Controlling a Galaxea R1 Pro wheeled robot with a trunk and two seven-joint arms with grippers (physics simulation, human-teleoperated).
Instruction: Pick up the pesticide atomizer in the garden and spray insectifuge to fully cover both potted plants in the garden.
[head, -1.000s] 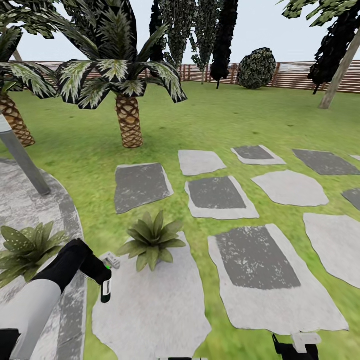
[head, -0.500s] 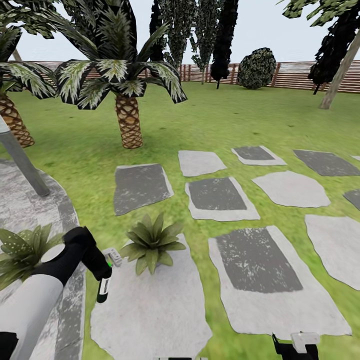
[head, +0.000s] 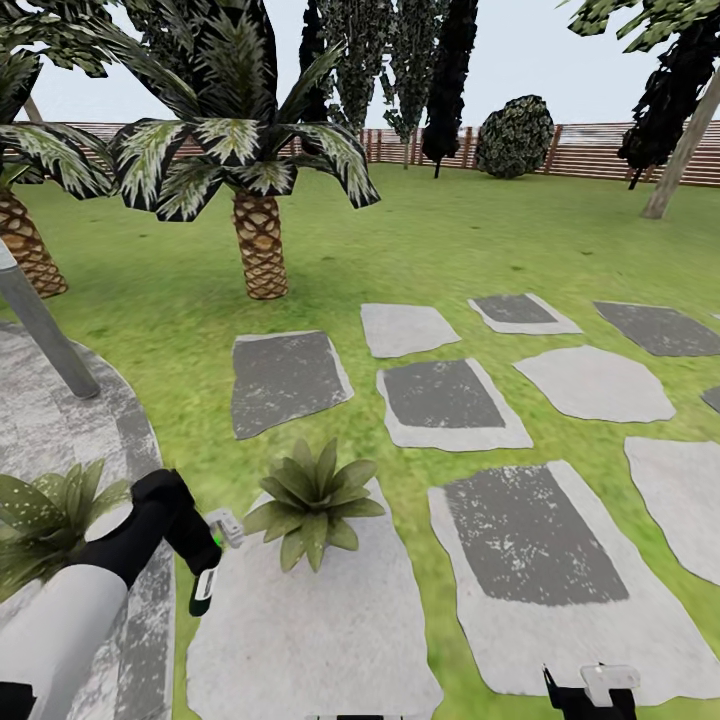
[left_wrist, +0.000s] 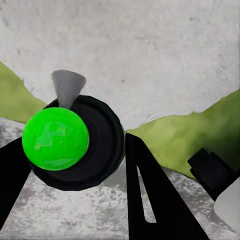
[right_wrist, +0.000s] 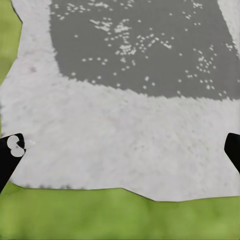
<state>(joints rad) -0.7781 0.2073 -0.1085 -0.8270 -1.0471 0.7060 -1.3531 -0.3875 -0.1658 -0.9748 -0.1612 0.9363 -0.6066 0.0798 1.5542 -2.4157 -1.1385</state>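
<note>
One pesticide atomizer (head: 204, 590) is pinched in the left gripper (head: 209, 560) between two potted plants (head: 312, 500) (head: 50, 510); the right gripper (right_wrist: 120, 150) is spread.

The left gripper (head: 205, 560) with the pesticide atomizer (head: 203, 590) has sunk slightly toward the pale stepping stone's (head: 310, 630) left edge; the head camera seems to have shifted too.

Bright, even daylight under a pale overcast sky (head: 560, 50); shadows are faint. Renders look soft, far trees (head: 400, 60) dark and coarsely textured.
</note>
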